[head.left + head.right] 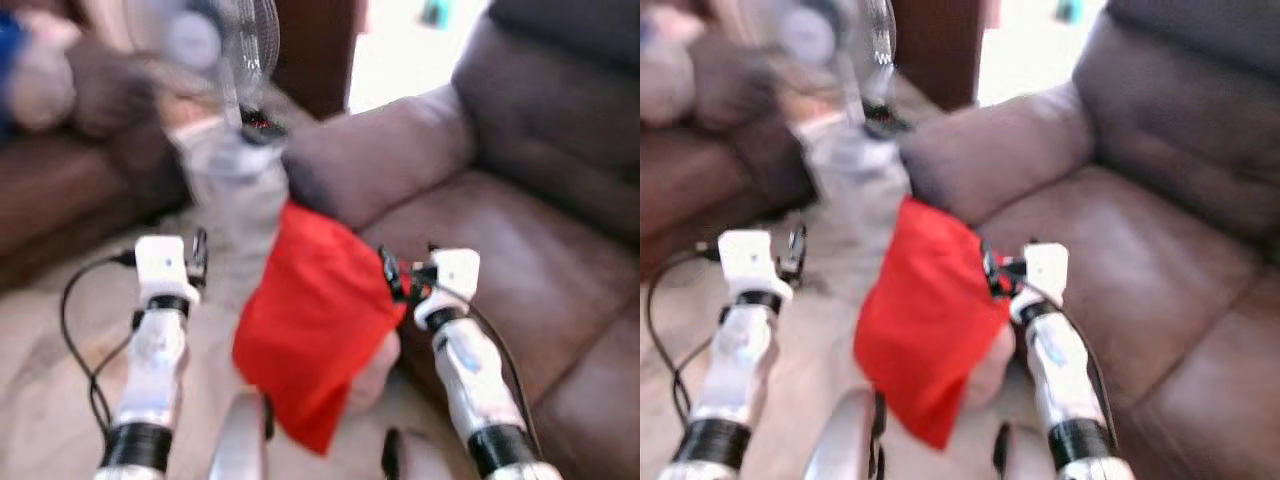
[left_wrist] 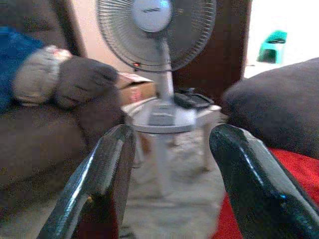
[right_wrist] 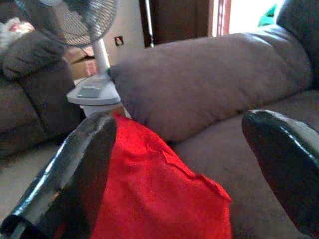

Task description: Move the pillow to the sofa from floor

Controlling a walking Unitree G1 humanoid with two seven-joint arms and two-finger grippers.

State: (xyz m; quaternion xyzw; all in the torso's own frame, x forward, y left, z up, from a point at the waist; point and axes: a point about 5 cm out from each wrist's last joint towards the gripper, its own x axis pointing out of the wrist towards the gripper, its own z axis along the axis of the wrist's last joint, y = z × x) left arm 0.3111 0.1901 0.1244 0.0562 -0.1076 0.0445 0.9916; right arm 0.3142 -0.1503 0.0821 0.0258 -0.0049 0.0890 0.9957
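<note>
The red pillow (image 1: 315, 340) hangs tilted between my two arms, off the floor, in front of the brown sofa's seat (image 1: 520, 260) and below its padded armrest (image 1: 390, 160). My right gripper (image 1: 388, 270) is at the pillow's upper right corner. In the right wrist view its fingers (image 3: 89, 154) stand wide open, with the red cloth (image 3: 154, 194) against one finger and reaching into the gap. My left gripper (image 1: 198, 258) is open and a little left of the pillow, apart from it. Both eye views are blurred.
A standing fan (image 2: 154, 30) rests on a small white table (image 2: 164, 117) straight ahead. A second brown sofa (image 1: 60, 190) with blue and beige things on it stands at the left. A black cable (image 1: 75, 330) loops from my left gripper back to its arm.
</note>
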